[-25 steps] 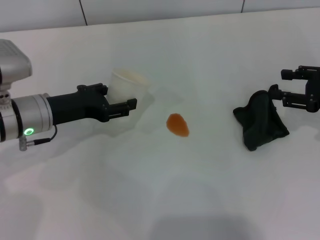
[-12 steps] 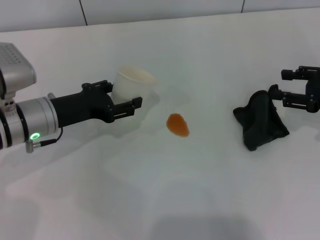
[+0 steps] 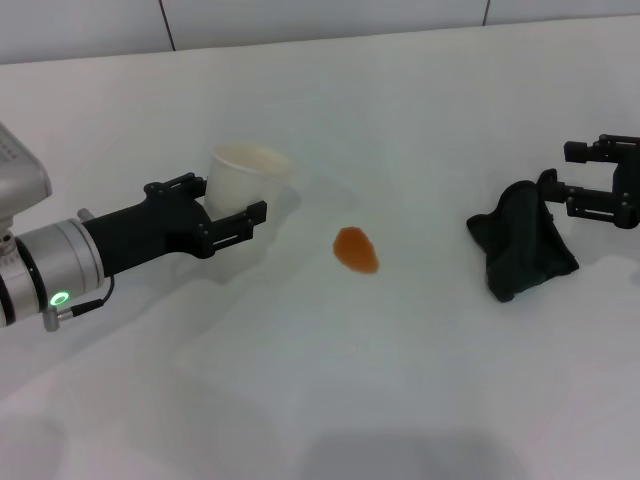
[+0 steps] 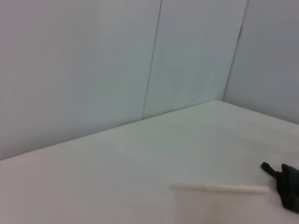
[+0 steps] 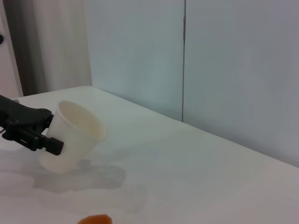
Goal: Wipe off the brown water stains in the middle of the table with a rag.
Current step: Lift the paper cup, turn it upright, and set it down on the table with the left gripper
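Orange-brown oval water stain [image 3: 355, 249] mid white tabletop [image 3: 400, 380], left gripper [image 3: 231, 208] jaws clamped on pale cup [image 3: 243, 182], right gripper [image 3: 578, 176] jaws apart beside crumpled black rag [image 3: 520, 243].

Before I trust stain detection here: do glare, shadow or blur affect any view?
Head view: the stain is sharp, orange on glossy white table; a soft grey shadow lies along the near edge. Left wrist view: soft, the cup rim hazy. Right wrist view: stain cut off at the frame edge.

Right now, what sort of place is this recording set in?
Probably a lab test bench, not a home: a bare white table, plain panelled walls, and only staged props, a cup, a black rag and one brown stain.
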### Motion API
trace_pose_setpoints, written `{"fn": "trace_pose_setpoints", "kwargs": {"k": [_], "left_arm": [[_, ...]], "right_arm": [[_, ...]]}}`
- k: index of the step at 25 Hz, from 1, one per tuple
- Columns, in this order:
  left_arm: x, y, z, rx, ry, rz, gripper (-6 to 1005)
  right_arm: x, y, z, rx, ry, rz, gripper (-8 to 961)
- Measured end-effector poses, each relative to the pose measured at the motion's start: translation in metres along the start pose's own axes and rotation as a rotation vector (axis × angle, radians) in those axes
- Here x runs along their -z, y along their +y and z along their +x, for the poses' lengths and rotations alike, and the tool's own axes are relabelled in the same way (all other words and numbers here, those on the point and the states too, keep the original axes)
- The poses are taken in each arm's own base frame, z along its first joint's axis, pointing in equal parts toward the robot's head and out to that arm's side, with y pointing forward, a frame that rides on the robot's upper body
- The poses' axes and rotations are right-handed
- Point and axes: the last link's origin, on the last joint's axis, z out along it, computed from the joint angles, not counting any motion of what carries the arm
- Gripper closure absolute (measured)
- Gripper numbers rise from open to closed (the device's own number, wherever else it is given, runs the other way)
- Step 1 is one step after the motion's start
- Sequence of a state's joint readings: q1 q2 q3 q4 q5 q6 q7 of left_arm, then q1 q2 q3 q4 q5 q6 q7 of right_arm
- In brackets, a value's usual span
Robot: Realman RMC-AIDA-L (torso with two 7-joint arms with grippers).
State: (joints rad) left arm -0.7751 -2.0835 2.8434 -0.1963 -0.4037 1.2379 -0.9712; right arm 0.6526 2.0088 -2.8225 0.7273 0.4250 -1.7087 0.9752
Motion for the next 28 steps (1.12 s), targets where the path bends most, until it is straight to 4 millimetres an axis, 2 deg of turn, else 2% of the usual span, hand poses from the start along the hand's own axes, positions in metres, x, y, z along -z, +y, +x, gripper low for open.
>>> {"fn": "trace_pose_setpoints", "kwargs": {"k": [11, 28], "left_arm": [[-0.003, 0.000, -0.012, -0.045, -0.027, 0.051, 265], [-0.016, 0.000, -0.004, -0.093, -0.038, 0.045, 263]], "right_arm": [[-0.003, 0.000, 0.000, -0.002, -0.002, 0.000, 343], [-0.005, -0.003, -0.001, 0.004, 0.002, 0.006, 342]]}}
